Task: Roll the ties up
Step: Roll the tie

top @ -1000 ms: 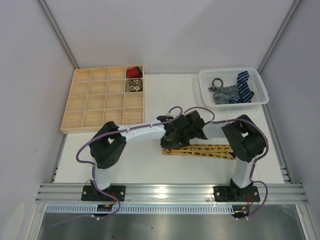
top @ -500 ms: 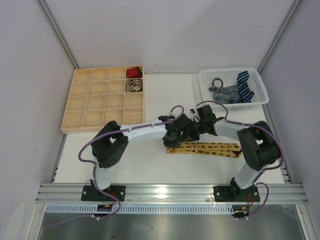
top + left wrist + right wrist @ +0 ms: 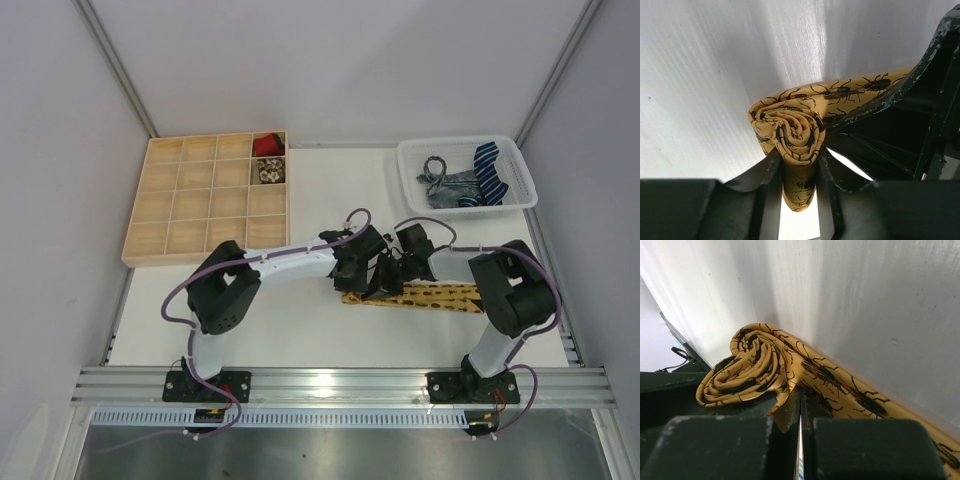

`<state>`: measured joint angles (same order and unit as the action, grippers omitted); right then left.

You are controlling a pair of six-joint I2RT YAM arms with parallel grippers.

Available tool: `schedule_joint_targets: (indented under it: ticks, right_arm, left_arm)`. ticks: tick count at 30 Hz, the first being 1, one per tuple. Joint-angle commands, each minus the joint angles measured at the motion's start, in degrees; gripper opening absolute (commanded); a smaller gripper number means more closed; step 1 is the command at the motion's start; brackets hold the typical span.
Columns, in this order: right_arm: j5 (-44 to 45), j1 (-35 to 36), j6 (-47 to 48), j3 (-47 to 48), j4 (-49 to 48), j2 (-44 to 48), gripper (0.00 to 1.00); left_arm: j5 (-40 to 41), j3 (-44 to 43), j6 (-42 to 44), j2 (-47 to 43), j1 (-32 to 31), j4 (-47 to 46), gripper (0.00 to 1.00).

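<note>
White surface (image 3: 330,190) between pale walls, seen from above.
- Top view. Wooden compartment tray (image 3: 205,190) at far left, holding red roll (image 3: 266,146) and pale patterned roll (image 3: 268,172) in neighbouring cells. White basket (image 3: 408,170) at far right, holding navy striped tie (image 3: 490,170) and grey tie (image 3: 445,185), both loose. Mustard tie (image 3: 440,297) flat on the surface near the arm bases, one end coiled at its left. Left gripper (image 3: 372,280) and right gripper (image 3: 392,280) meeting over that coil.
- Left wrist view. Coil (image 3: 792,131) standing on edge, several turns deep, insect print showing. Left gripper (image 3: 799,165) slightly open around it, fingers (image 3: 765,172) touching fabric on both sides, a tail of cloth filling the gap between them.
- Right wrist view. Same coil (image 3: 750,365) just ahead of right gripper (image 3: 800,410). Jaws closed to a hairline slit, a fold of cloth touching the tips; pinched or merely resting, cannot tell. Unrolled length (image 3: 855,395) running off to the right, flat on the surface.
- Handling, judged. Light, soft, limp, probably slick. Turns likely to spring loose or telescope sideways once freed. Best taken across the flat faces of the coil, squeezing the layers together. Loose length best kept pressed flat and straight while winding.
</note>
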<state>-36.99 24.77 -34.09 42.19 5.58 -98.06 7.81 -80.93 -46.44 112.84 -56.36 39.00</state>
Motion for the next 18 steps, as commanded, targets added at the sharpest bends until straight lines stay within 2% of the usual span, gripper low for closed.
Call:
schedule_joint_targets:
  ticks: [1,2,3,5,9,18]
  right_arm:
    - [3.2,0.0,0.5,-1.8,-2.1,-2.7,0.0]
    - [2.8,0.1,0.3,-1.8,-2.2,-2.7,0.0]
    - [2.9,0.1,0.5,-1.7,-2.1,-2.7,0.0]
    - [3.2,0.0,0.5,-1.6,-1.8,-2.5,0.0]
    - [4.2,-0.3,1.3,-1.1,-0.1,-1.5,0.0]
    - [3.9,-0.8,2.0,-0.8,0.3,-1.0,0.0]
  left_arm:
    - [-2.4,2.3,-1.2,7.5,-1.4,-2.0,0.36]
    - [-2.4,1.8,-1.0,7.7,-1.5,-1.2,0.43]
    - [-2.2,1.4,-0.9,7.8,-1.5,-0.8,0.46]
    - [-1.8,0.8,-0.8,8.0,-1.6,-0.3,0.47]
    - [-1.0,0.6,-0.8,7.5,-1.7,0.6,0.57]
    - [3.3,-2.0,0.0,4.1,-1.8,5.4,0.62]
